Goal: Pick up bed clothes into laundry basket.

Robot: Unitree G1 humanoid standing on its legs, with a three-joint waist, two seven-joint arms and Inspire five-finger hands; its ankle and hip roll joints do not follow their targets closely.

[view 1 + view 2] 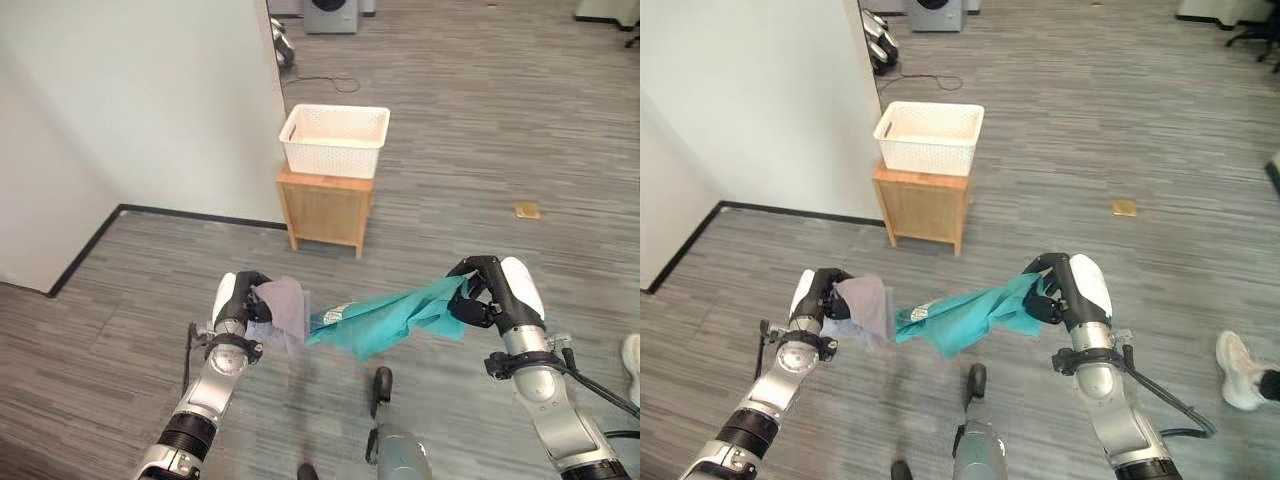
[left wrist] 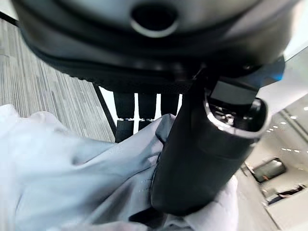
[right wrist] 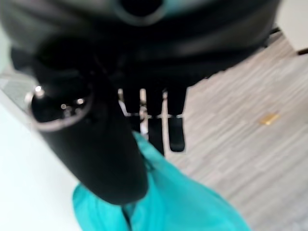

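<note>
A teal cloth (image 1: 385,316) hangs stretched between my two hands above the floor. My right hand (image 1: 487,293) is shut on its right end; the right wrist view shows thumb and fingers (image 3: 175,130) pinching the teal cloth (image 3: 183,202). My left hand (image 1: 242,300) is shut on a pale lilac-grey cloth (image 1: 285,310), whose folds (image 2: 72,183) sit under the thumb (image 2: 197,159) in the left wrist view. The white laundry basket (image 1: 335,140) stands on a small wooden cabinet (image 1: 325,208) ahead of both hands.
A white wall (image 1: 140,100) with a dark skirting runs along the left, its corner close to the cabinet. A washing machine (image 1: 332,14) stands far back. A small tan object (image 1: 527,210) lies on the grey floor at right. A person's shoe (image 1: 1240,385) shows far right.
</note>
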